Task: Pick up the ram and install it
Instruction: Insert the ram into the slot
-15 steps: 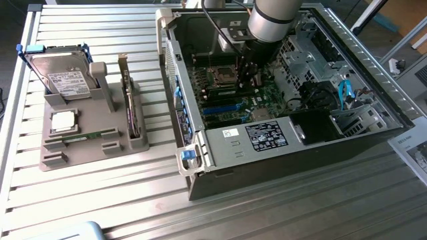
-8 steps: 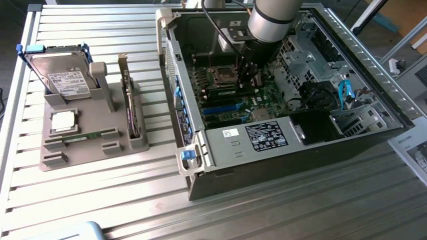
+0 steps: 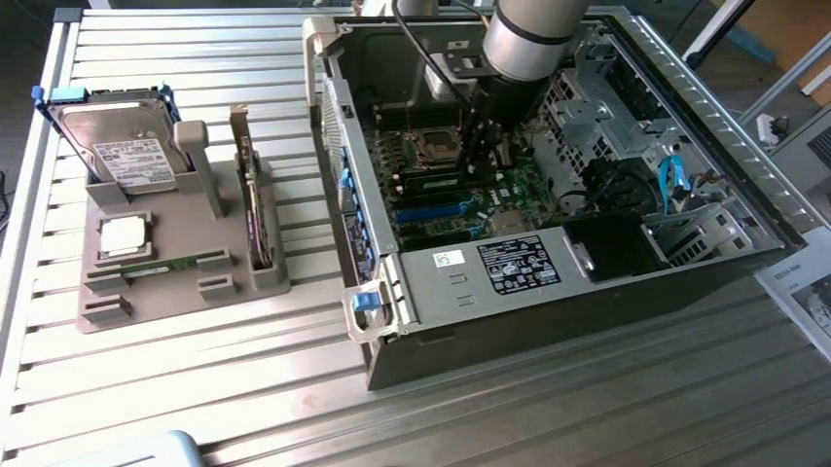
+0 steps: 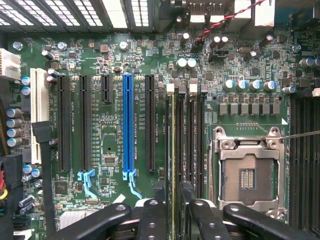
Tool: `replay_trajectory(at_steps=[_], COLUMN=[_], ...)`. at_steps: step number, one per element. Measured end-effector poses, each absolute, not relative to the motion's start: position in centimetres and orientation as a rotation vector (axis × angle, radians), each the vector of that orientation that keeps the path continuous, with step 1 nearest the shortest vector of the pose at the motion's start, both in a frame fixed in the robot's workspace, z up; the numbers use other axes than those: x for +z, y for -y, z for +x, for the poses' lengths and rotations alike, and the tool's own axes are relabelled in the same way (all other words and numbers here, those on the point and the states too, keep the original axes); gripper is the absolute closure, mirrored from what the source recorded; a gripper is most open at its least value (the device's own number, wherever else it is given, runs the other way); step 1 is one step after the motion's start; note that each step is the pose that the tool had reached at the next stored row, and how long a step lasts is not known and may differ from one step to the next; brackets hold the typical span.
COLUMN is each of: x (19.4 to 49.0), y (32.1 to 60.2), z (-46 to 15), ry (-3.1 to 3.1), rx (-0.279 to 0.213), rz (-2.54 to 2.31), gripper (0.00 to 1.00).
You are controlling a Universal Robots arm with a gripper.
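Green and thin, the ram (image 4: 173,140) stands on edge in a memory slot on the motherboard (image 4: 110,150), seen from straight above in the wrist view. The gripper (image 4: 173,195) sits right over one end of it, with black links on either side of the stick. The claw is part open and has let go of it.

Just beside the ram lie more dark memory slots, then the bare metal processor socket (image 4: 247,177). On its other side run long black card slots and one blue slot (image 4: 128,125).

In the exterior view the arm (image 3: 532,39) reaches down into the open computer case (image 3: 442,282), which lies on its side on a slatted metal table (image 3: 195,389). On the exterior view's left of the case, apart from it, sits a grey holder (image 3: 169,302). A silver hard drive (image 3: 124,146) leans at one end of it. A tall card (image 3: 244,175) stands on edge along the side nearer the case. A square chip (image 3: 124,236) lies flat, and another narrow green stick (image 3: 175,264) stands on edge just beside the chip.
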State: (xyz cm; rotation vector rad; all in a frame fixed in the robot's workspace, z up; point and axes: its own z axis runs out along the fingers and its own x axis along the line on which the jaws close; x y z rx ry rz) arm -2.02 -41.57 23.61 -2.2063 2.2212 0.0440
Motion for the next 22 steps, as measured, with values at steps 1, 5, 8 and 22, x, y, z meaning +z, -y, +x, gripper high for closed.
replay_trajectory(at_steps=[1,5,8,22], x=[24.1,26.4,27.8,31.2], y=[41.6,41.6,41.6,41.6], z=[-2.0,-2.0,-2.0,-2.0], ry=[-2.221,-2.221,-2.221,-2.221], rx=[0.044,0.044,0.044,0.044], rz=[-2.206,-2.206,-2.206,-2.206], gripper=[0.74,0.74,0.74,0.82])
